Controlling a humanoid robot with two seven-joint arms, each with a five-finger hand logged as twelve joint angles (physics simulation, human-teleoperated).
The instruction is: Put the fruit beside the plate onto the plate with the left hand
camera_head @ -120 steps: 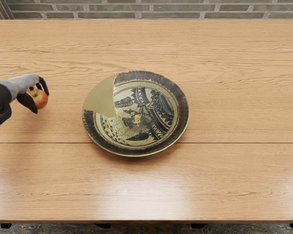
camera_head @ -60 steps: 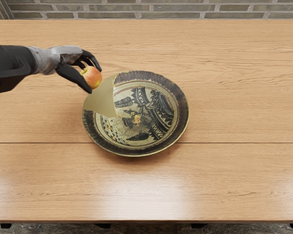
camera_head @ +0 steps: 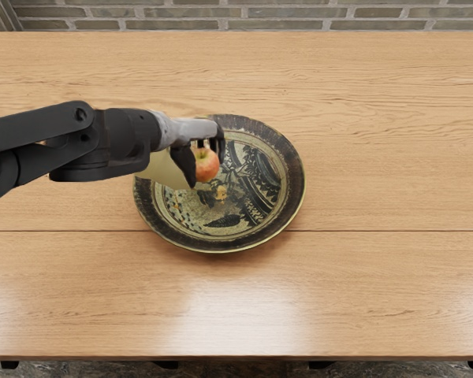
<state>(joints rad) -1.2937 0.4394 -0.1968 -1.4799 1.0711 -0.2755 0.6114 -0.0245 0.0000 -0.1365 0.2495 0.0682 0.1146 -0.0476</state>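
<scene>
A small red-and-yellow apple [camera_head: 207,164] hangs over the left part of the patterned plate [camera_head: 280,213], held in my left hand [camera_head: 200,154]. The hand's dark fingers curl around the fruit from above and from the left. My left arm reaches in from the picture's left edge, its dark forearm lying across the plate's left rim. The plate is round, dark-rimmed, with black drawings on a pale centre. Whether the apple touches the plate's surface cannot be made out. The right arm is out of view.
The plate sits near the middle of a wide wooden table [camera_head: 363,291]. A brick wall [camera_head: 299,16] runs along the table's far edge.
My left hand has carried the apple to the right, from the table left of the plate, past the plate's upper-left rim, to over the plate's inside.
</scene>
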